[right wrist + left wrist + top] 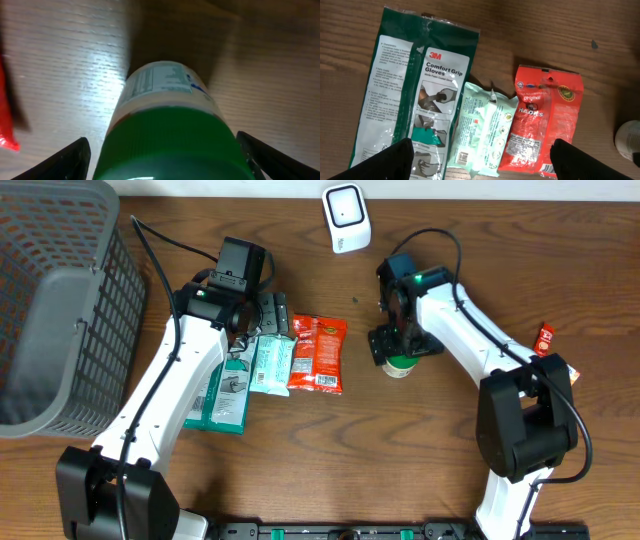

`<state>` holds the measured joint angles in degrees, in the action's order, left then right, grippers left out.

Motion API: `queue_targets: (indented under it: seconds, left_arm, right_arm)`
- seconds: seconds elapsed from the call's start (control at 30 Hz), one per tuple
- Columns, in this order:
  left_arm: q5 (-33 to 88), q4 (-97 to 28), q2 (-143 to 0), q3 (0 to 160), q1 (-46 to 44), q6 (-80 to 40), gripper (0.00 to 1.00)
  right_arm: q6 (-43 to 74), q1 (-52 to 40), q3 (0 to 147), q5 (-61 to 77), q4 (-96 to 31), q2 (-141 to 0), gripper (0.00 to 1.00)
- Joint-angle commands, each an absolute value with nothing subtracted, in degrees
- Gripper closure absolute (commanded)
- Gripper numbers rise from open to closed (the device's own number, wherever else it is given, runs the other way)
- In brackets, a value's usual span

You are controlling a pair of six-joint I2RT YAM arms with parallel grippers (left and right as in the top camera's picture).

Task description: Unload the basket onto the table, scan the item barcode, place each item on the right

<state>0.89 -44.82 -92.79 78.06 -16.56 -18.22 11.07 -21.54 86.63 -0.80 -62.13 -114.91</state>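
My desk [400,470] is brown wood. A grey basket [60,310] sits on its left end and a white scanner [345,218] at the far edge. In the middle lie a green glove pack [228,395], a mint wipes pack [272,365] and a red snack packet [320,355], side by side. A green-capped bottle [400,367] stands just right of them, and a small red sachet [545,337] lies farther right.

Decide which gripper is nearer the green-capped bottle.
Right. The right gripper sits directly above the bottle, open around its cap; the left gripper hovers over the packets, well to the side.

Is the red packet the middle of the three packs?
No, the pale green packet lies between the 3M gloves pack and red packet.
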Motion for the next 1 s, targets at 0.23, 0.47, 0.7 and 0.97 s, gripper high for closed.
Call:
queue_targets:
  seconds: [0.23, 0.47, 0.7, 0.97]
  left_arm:
    - [-0.1, -44.9, -92.9, 77.9, -16.4, -18.7, 0.12]
    - [-0.1, -44.9, -92.9, 77.9, -16.4, -18.7, 0.12]
    - [-0.1, -44.9, -92.9, 77.9, -16.4, -18.7, 0.12]
    - [-0.1, -44.9, -92.9, 77.9, -16.4, -18.7, 0.12]
  right_arm:
    - [10.6, -21.7, 80.6, -2.8, -54.2, -115.5, 0.12]
    - [10.6, -21.7, 80.6, -3.2, -53.3, -115.5, 0.13]
    - [10.6, -21.8, 80.6, -3.2, -53.6, -115.5, 0.24]
    - [10.6, -21.7, 80.8, -3.2, -53.6, -115.2, 0.41]
